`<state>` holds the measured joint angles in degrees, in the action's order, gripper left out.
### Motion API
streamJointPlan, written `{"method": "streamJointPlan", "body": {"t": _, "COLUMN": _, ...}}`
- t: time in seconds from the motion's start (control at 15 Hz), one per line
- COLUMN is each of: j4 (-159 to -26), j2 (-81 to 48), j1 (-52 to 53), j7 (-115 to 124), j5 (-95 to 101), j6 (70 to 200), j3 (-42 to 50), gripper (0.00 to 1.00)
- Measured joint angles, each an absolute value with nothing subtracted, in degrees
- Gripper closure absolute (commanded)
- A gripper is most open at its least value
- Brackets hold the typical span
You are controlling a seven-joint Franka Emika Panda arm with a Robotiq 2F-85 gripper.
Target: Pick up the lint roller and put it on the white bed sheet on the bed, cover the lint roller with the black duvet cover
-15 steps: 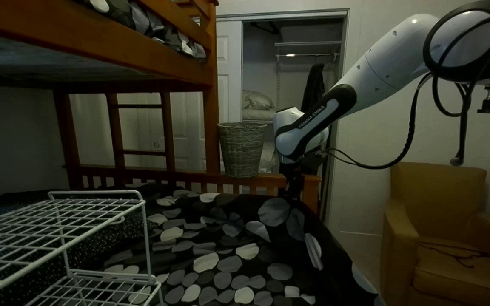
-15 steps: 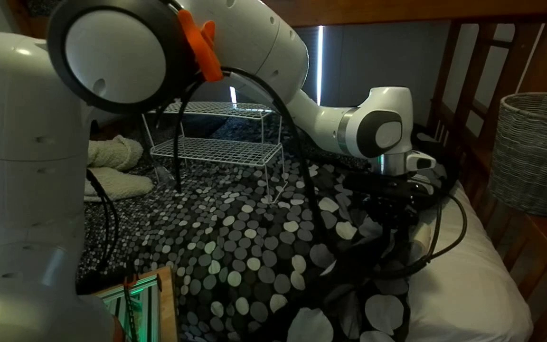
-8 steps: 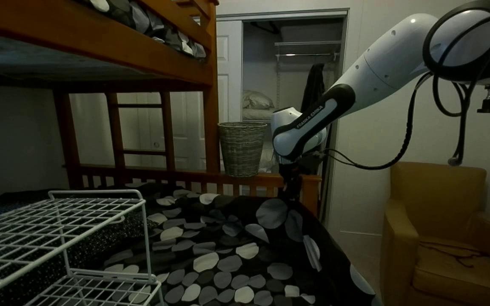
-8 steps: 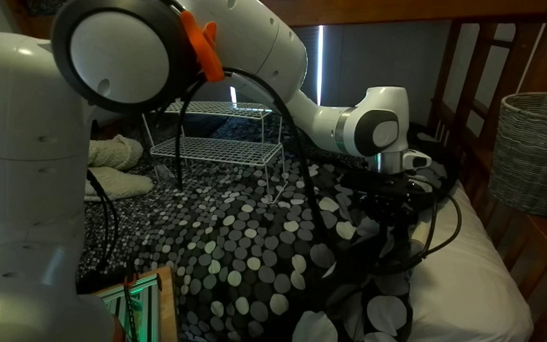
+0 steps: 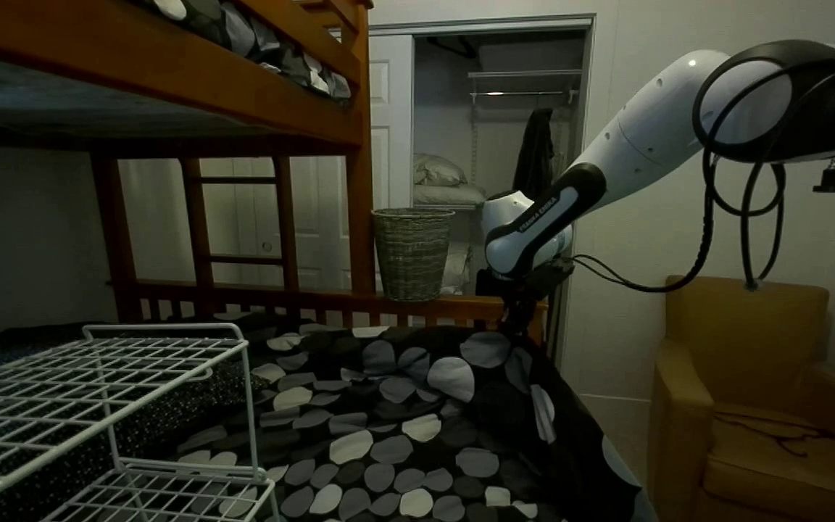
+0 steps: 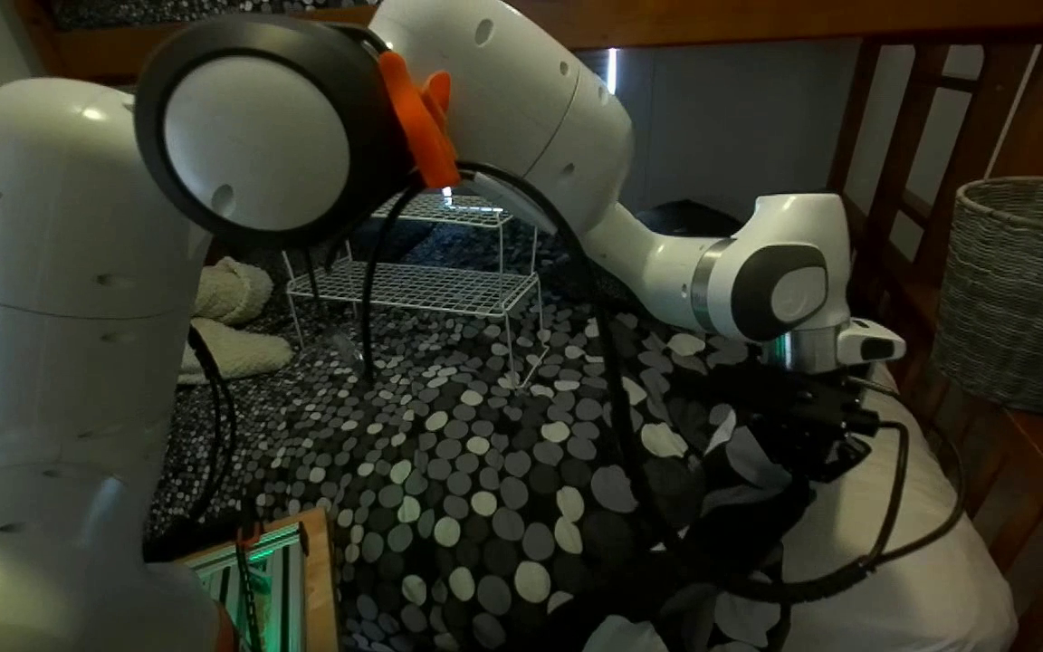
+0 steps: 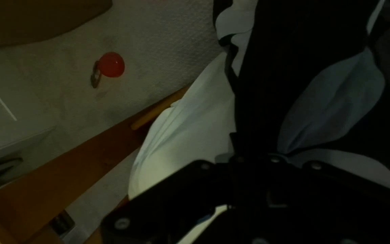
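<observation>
My gripper (image 7: 240, 149) is shut on a fold of the black duvet cover (image 7: 333, 98) in the wrist view. It holds the fold raised over the white bed sheet (image 7: 195, 125). In an exterior view the gripper (image 6: 798, 471) is dark, and the spotted cover (image 6: 531, 580) rises to it beside the bare white sheet (image 6: 902, 580). The cover (image 5: 388, 449) and gripper (image 5: 517, 319) also show in an exterior view, near the end rail of the wooden bed (image 5: 280, 80). The lint roller is not visible in any current view; it may be hidden behind the gripper or fabric.
A wicker basket (image 5: 413, 254) stands on the bed's end rail, close to the arm. A white wire rack (image 6: 431, 285) stands on the cover. A yellow armchair (image 5: 747, 341) is beside the bed. A red ball (image 7: 111, 64) lies on the floor. Cables hang from the arm.
The arm and gripper have moved to the right in both exterior views, dragging the gripped cover along. A pale roll that showed beside the gripper on the sheet is now out of sight.
</observation>
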<state>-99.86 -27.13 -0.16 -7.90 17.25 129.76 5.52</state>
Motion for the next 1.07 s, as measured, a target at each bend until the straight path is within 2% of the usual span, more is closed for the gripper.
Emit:
{"method": "streamJointPlan", "body": {"t": 0.4, "j4": -94.4, "j2": -32.67, "j1": -2.14, "j7": -7.73, "j5": 19.31, "j6": 138.44, "j3": 8.85, "gripper": 0.99}}
{"method": "streamJointPlan", "body": {"t": 0.53, "j4": -92.33, "j2": -34.58, "j1": -2.27, "j7": -7.05, "j5": 20.29, "j6": 141.07, "j3": 10.15, "gripper": 0.95}}
{"method": "streamJointPlan", "body": {"t": 0.93, "j4": -89.81, "j2": -36.73, "j1": -2.25, "j7": -6.47, "j5": 20.94, "j6": 141.77, "j3": 11.04, "gripper": 0.95}}
{"method": "streamJointPlan", "body": {"t": 1.07, "j4": -89.77, "j2": -36.73, "j1": -2.25, "j7": -6.42, "j5": 20.97, "j6": 141.77, "j3": 11.05, "gripper": 0.99}}
